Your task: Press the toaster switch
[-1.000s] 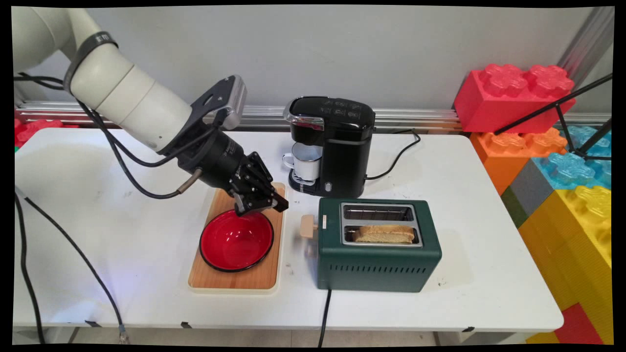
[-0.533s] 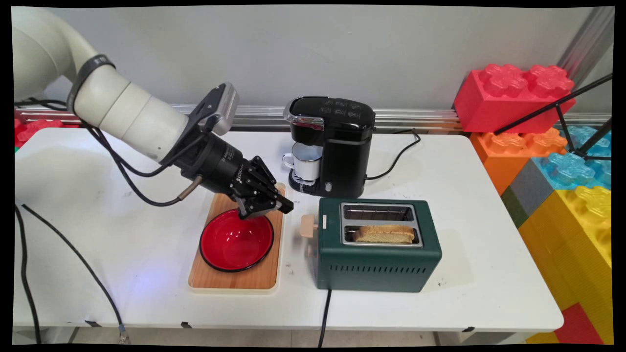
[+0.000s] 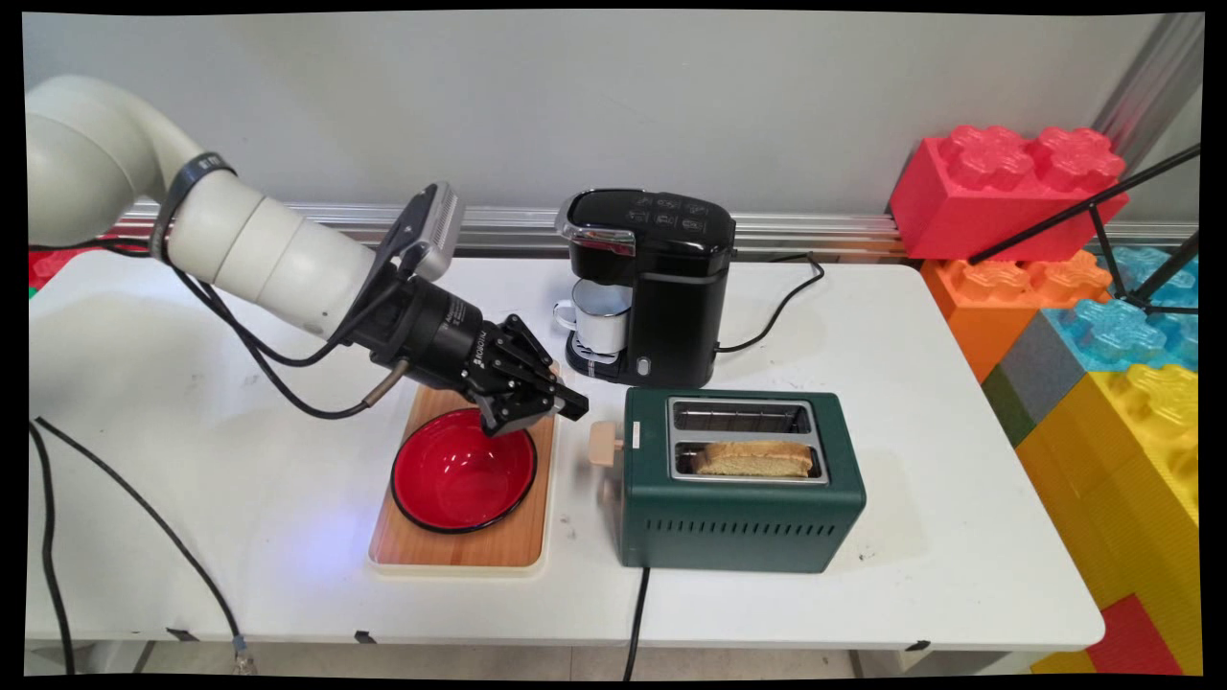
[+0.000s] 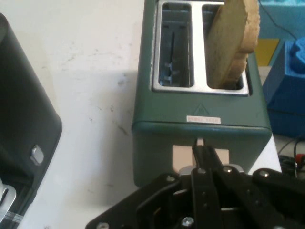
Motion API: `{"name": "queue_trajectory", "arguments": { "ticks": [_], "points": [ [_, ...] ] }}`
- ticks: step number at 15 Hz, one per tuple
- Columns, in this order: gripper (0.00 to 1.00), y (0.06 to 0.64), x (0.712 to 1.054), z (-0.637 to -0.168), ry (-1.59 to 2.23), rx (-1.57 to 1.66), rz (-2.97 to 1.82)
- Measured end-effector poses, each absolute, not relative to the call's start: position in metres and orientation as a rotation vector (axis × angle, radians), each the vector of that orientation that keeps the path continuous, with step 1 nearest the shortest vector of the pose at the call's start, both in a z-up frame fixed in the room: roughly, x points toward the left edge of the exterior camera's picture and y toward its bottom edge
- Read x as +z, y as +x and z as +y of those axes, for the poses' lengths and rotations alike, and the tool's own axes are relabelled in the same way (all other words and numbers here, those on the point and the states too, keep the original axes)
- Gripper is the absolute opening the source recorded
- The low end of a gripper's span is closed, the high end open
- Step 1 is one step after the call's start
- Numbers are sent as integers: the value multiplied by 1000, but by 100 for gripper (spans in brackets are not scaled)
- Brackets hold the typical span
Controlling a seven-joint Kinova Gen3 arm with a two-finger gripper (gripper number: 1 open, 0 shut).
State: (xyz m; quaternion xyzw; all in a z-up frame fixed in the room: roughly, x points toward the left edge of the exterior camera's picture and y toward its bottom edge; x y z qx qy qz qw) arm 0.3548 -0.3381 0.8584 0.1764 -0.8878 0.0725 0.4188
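Observation:
My black gripper [image 3: 573, 406] hangs tilted over the far right corner of the wooden board [image 3: 460, 551], its tip pointing right at the green toaster [image 3: 743, 522]. The fingers are shut with nothing between them. In the hand view the joined fingertips [image 4: 202, 153] sit just in front of the toaster's beige lever [image 4: 180, 157], a short gap away. The toaster [image 4: 200, 112] has a slice of bread [image 4: 236, 43] standing in one slot; the other slot is empty. In the main view the lever [image 3: 604, 444] sticks out of the toaster's left end, and the bread [image 3: 752, 459] is in the near slot.
A red bowl [image 3: 463, 474] lies on the board, just below the gripper. A black coffee maker [image 3: 661, 278] with a white mug [image 3: 599, 321] under its spout stands behind the toaster. Big coloured blocks [image 3: 1102, 316] and a tripod leg stand at the right.
The gripper has moved to the right and lower, from above the bowl's far rim towards the toaster's lever. Nothing on the table has moved.

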Motion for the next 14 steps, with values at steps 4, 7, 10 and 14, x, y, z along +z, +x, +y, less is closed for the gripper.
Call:
{"name": "queue_trajectory", "arguments": {
  "ticks": [4,7,10,14],
  "points": [
    [0,361,845,-341,449,174,-2188],
    [0,365,836,-342,444,162,-2166],
    [0,367,830,-344,438,150,-2144],
    [0,367,825,-347,435,142,-2125]
  ]
}}
